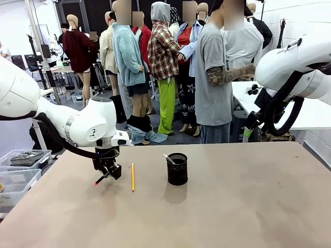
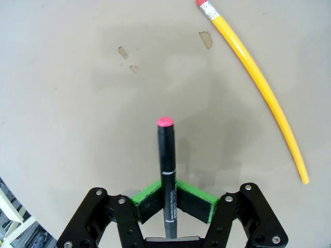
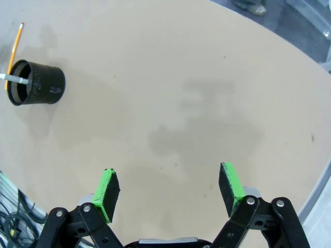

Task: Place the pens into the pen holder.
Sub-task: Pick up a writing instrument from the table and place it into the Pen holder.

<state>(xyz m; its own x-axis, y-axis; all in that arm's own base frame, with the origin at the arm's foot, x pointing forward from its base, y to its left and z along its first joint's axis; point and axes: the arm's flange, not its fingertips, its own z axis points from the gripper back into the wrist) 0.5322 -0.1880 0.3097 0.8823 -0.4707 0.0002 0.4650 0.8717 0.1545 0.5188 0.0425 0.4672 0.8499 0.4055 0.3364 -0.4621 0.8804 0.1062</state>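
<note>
Left gripper is clamping the black pen, pink tip outward. The pen holder is standing at its right in the front view, beyond the yellow pencil.

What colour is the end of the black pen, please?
Pink-red; the black pen shows best in the left wrist view.

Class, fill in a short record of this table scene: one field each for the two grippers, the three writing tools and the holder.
Pen holder: black mesh cup, upright on the table
Left gripper: jaws shut on the black pen, pink end sticking out ahead
Right gripper: jaws open, nothing between them, over bare table
Yellow pencil: flat on the table between the left gripper and the pen holder, untouched
White-grey pen: inside the pen holder, leaning on its rim
Left to place: black pen, yellow pencil
</note>
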